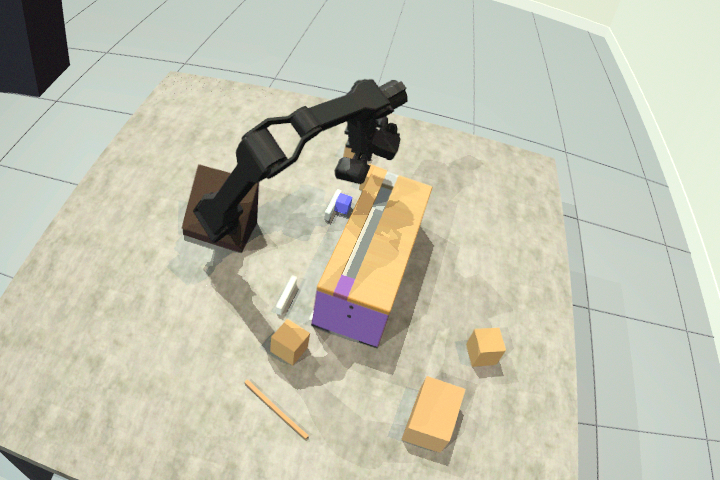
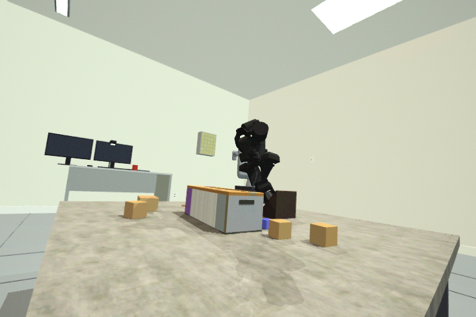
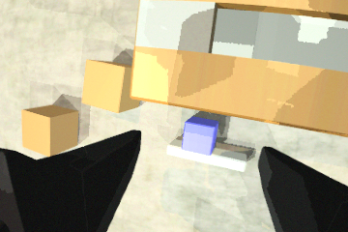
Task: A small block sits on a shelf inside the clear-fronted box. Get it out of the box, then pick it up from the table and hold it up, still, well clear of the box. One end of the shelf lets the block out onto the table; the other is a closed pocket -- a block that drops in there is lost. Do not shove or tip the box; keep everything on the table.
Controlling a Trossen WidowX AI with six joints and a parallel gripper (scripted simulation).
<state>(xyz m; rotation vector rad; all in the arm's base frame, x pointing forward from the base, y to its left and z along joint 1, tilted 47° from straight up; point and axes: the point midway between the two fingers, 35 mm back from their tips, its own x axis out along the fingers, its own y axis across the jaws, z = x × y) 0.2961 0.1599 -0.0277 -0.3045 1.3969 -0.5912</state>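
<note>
The blue block point(image 1: 343, 203) point(image 2: 265, 223) point(image 3: 199, 136) is outside the box point(image 1: 400, 243) point(image 2: 243, 214) point(image 3: 264, 99), low beside its long side near the grey end. It sits against a short white strip point(image 1: 329, 212) point(image 3: 206, 160), which lies on the side away from the box; whether they touch is hard to tell. My gripper point(image 1: 368, 159) point(image 3: 200, 147) is open and empty, above the table near that end of the box. In the wrist view the block shows between the two fingertips, farther down than they are. The box stands upright.
A second white strip point(image 1: 286, 295) lies by the box's purple end. Wooden blocks point(image 1: 289, 341) point(image 1: 485, 346) point(image 1: 435, 413) and a thin stick point(image 1: 276, 409) lie beyond it. Two wooden cubes point(image 2: 279, 228) point(image 2: 323, 234) point(image 3: 106, 87) point(image 3: 50, 130) stand off the grey end.
</note>
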